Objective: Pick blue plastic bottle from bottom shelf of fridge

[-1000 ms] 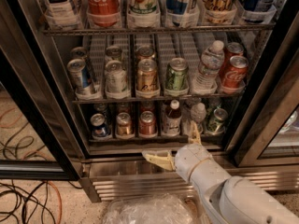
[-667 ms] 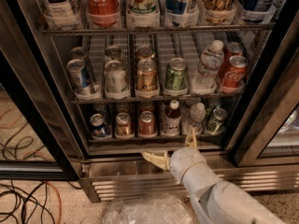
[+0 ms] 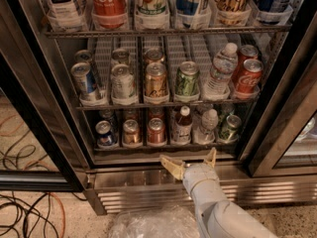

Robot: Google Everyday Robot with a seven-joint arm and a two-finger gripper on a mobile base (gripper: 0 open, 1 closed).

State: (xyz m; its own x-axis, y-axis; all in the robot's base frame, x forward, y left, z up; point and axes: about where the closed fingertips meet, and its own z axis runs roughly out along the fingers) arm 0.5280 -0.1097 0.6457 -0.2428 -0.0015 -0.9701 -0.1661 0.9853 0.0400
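**As aim is taken, a reach is readied**

At the fridge [image 3: 277, 113], below the bottom shelf [image 3: 166, 146], the gripper [image 3: 188, 156] has been swung up, spread and empty; the blue plastic bottle [image 3: 184, 126] is found at its twelve o'clock.

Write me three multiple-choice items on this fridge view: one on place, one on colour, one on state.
1. The blue plastic bottle stands:
A) on the top rack
B) on the bottom shelf, just left of the clear water bottle
C) on the floor

2. The can at that shelf's right end is:
A) green
B) orange
C) pink

3. The gripper is:
A) shut on the bottle
B) shut on a can
C) open, below the shelf

Key:
1 B: it sits in the lowest row, beside the clear bottle.
2 A: its body shows green.
3 C: its fingers are spread wide with nothing between them.
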